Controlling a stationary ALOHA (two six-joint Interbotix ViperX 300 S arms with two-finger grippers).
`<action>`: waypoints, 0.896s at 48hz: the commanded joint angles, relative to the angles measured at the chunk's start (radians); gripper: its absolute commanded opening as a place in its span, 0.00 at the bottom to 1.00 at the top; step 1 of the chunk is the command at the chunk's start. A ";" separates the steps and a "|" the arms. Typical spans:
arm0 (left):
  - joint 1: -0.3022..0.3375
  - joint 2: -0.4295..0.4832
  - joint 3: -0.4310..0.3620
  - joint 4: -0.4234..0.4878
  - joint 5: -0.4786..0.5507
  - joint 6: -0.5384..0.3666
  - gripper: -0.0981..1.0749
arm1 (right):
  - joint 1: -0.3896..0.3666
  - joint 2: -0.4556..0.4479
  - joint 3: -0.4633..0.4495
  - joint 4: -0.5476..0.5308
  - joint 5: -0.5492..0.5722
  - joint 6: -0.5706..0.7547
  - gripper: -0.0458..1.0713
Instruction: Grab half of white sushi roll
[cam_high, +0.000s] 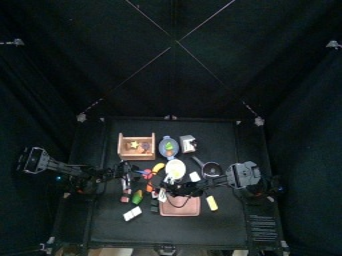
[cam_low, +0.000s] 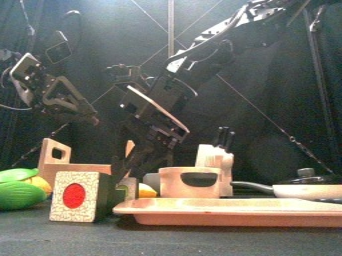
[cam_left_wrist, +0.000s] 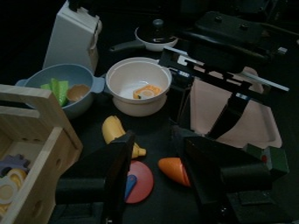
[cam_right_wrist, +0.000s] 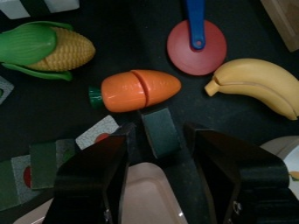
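**Entry: table, 1 task item, 2 pincers**

**Progress.** We judge the task not yet done. The sushi half (cam_low: 76, 195) stands free on the table near its front edge, just off the left end of the board (cam_low: 227, 209), and neither pincer touches it. The reach, the closing and the lift are all left.

**Pincers.**
1. The left gripper (cam_left_wrist: 155, 153) has its jaws spread wide and holds nothing. It hangs over the table's left half.
2. The right gripper (cam_right_wrist: 158, 144) has its jaws apart, and we see nothing clamped. It is low over the board's edge, facing the carrot (cam_right_wrist: 138, 89).

**Materials and shapes.**
- Sushi half: a small blocky chunk with a pale, matt face carrying 1 red disc, and a dark wrap on its side. It looks hard and light, with flat faces that should suit a pinch.
- Board: a pink-brown, flat, rimmed slab, smooth.
- Carrot: glossy orange, tapered, with a seam across the middle and a green stub.
- Corn (cam_right_wrist: 47, 48): yellow ribbed kernels in a green husk.
- Banana (cam_right_wrist: 260, 83): smooth yellow, curved.
- White bowl (cam_left_wrist: 138, 83): round and deep, with an orange bit inside.
- Blue bowl (cam_left_wrist: 65, 87): round and pale.
- Crate (cam_left_wrist: 24, 149): bare light wood with slatted walls.
- Table (cam_low: 174, 240): a black, dull surface.
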 joint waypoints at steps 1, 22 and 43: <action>0.000 0.000 -0.011 0.000 -0.003 0.002 0.77 | -0.005 -0.074 -0.025 -0.002 -0.005 0.000 0.79; -0.003 -0.067 -0.087 -0.132 0.221 0.000 0.77 | 0.046 -0.198 0.075 -0.002 0.015 0.006 0.79; -0.031 -0.218 -0.212 -0.278 0.606 -0.002 0.77 | 0.110 -0.322 0.213 0.087 0.015 0.009 0.79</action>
